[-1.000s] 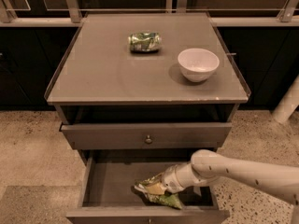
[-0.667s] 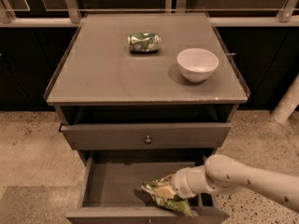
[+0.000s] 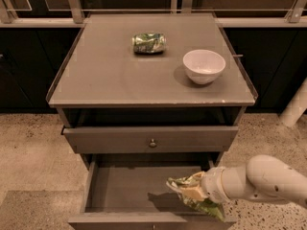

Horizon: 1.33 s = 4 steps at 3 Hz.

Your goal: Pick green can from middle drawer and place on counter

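The green can (image 3: 199, 202), a crumpled green-and-white foil packet, hangs in my gripper (image 3: 189, 190) above the right side of the open middle drawer (image 3: 124, 188). The gripper is shut on the packet's upper end, and the white arm reaches in from the lower right. The packet's lower end droops near the drawer's front right corner. The counter (image 3: 115, 75) is the grey cabinet top above.
A small dented green-and-white cylindrical can (image 3: 149, 42) lies on its side at the back of the counter. A white bowl (image 3: 204, 65) stands at the counter's right. A shut knobbed drawer (image 3: 152, 139) sits above the open one. Speckled floor surrounds the cabinet.
The gripper has lifted the packet up off the drawer floor and moved it a little to the right and toward the drawer's front.
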### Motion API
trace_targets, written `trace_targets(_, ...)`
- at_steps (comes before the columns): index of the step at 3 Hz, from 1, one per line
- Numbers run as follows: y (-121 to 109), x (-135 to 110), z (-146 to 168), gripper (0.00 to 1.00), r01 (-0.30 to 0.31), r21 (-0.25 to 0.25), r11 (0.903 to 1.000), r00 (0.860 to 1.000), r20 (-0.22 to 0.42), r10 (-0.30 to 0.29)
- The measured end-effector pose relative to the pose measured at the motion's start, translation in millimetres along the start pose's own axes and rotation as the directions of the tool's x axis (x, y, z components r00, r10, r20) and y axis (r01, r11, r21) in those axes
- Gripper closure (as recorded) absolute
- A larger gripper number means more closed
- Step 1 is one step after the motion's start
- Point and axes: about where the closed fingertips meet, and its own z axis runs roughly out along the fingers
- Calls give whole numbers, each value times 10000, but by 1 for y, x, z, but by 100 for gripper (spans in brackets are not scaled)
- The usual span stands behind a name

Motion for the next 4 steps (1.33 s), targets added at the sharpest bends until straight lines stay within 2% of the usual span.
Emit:
trace_targets(1,1,-6,-4,100,83,-113,9999,10000,-5,-83)
trace_targets(2,-3,-14,-19,100,236,-56,9997,9994,273,-235)
trace_targets(3,-10,-56,-84,100,1109,411,9930,9871,1114,-1148)
trace_targets(4,-15,-109,-173,100,2070,1317,9694,9571,1780,-2285)
